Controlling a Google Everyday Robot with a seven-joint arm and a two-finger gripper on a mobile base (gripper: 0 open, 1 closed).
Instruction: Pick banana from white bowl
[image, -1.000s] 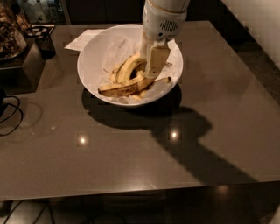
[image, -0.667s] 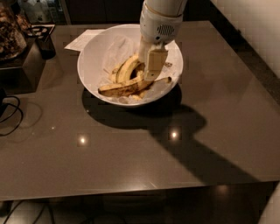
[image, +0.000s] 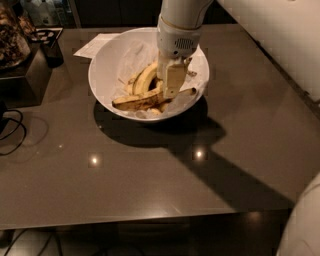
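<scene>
We look down on a dark grey-brown glossy tabletop (image: 125, 180). Toward its far edge sits the large round, glossy white bowl (image: 100, 70), lined with crinkled translucent wrap.

In the bowl lies the long, brown-speckled yellow banana (image: 136, 101), stretched left to right across the near side. Behind it, touching it, is a cleaner, more strongly curved yellow-green banana (image: 145, 77).

The robot's white arm comes down from the top of the view. Its cream-coloured gripper (image: 169, 92) points straight down into the right half of the bowl and reaches the speckled banana, covering part of it. We cannot tell whether the gripper is open or closed, nor whether it has hold of the banana.

The arm throws a broad dark shadow (image: 225, 175) across the table toward the near right, and the bowl casts its own shadow just in front of itself. Two small bright spots of reflected light (image: 94, 160) shine on the tabletop.

A flat white sheet of paper (image: 92, 45) lies under the bowl's far left rim; we cannot read any print on it. To the left stand a dark block (image: 27, 80) and a small black cup-shaped object (image: 52, 52), well apart from the bowl. Thin black cables (image: 12, 130) loop at the left edge.
</scene>
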